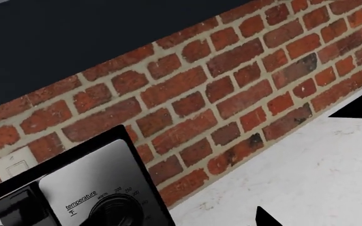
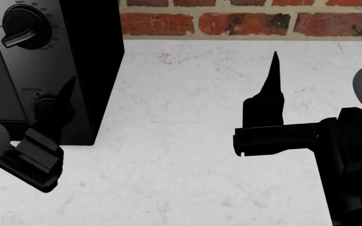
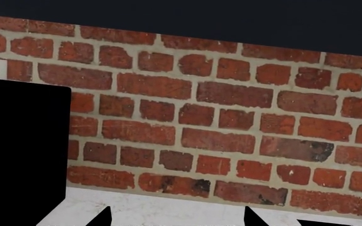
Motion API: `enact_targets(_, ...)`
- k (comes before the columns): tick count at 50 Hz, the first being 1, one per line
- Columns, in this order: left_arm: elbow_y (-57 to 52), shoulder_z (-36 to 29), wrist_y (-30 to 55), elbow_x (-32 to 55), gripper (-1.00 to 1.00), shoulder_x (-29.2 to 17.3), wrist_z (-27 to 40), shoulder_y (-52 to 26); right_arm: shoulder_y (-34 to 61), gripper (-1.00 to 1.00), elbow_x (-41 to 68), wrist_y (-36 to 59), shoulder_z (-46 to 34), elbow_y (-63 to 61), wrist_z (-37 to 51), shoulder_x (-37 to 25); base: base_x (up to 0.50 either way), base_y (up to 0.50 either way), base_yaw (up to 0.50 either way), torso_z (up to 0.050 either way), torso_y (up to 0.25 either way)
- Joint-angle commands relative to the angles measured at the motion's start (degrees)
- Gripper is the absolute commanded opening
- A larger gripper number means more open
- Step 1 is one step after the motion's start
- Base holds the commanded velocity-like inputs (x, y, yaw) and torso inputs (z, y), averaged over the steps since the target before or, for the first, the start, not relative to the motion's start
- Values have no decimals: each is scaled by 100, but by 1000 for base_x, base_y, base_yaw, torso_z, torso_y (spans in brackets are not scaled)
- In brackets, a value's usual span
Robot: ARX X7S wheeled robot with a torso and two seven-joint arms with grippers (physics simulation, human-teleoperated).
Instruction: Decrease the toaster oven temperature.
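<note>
The toaster oven (image 2: 99,70) stands at the left of the white counter, black with a grey control panel (image 2: 8,80). Its temperature knob (image 2: 24,26), ringed by white numbers, sits at the top of the panel, with a lower knob (image 2: 45,106) beneath it. My left gripper (image 2: 58,96) is open in front of the lower knob, below the temperature knob and holding nothing. The left wrist view shows the temperature knob (image 1: 115,212) close by and one fingertip (image 1: 266,217) over the counter. My right gripper (image 2: 322,49) hangs open and empty over the counter, well right of the oven.
A red brick wall (image 2: 244,21) runs behind the counter (image 2: 181,155). A dark cabinet (image 1: 74,37) hangs above it. A white wall switch (image 1: 11,165) sits beside the oven. The oven's black side (image 3: 20,150) fills one edge of the right wrist view.
</note>
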State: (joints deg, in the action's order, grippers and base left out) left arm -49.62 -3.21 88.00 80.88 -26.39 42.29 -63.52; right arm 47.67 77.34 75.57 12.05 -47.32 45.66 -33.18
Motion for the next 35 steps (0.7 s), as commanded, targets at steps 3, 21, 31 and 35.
enact_targets(3, -721, -2155, -528, -1678, 100, -1405, -1623, -1145, -105, 100, -132, -120, -67, 37, -103, -54, 0, 0, 0, 0, 0)
enact_targets(21, -3, -5045, -2014, -4368, 100, -2328, -3501, -2550, -146, 100, -124, -231, -140, 61, -104, -80, 0, 0, 0, 0, 0)
enact_targets(31, 540, -5974, -2620, -5283, 100, -2534, -4093, -2823, -186, 100, -162, -312, -180, 99, -146, -80, 0, 0, 0, 0, 0)
enact_targets(35, 706, -6052, -2704, -5345, 100, -2536, -4241, -2891, -197, 100, -165, -331, -197, 99, -140, -86, 0, 0, 0, 0, 0)
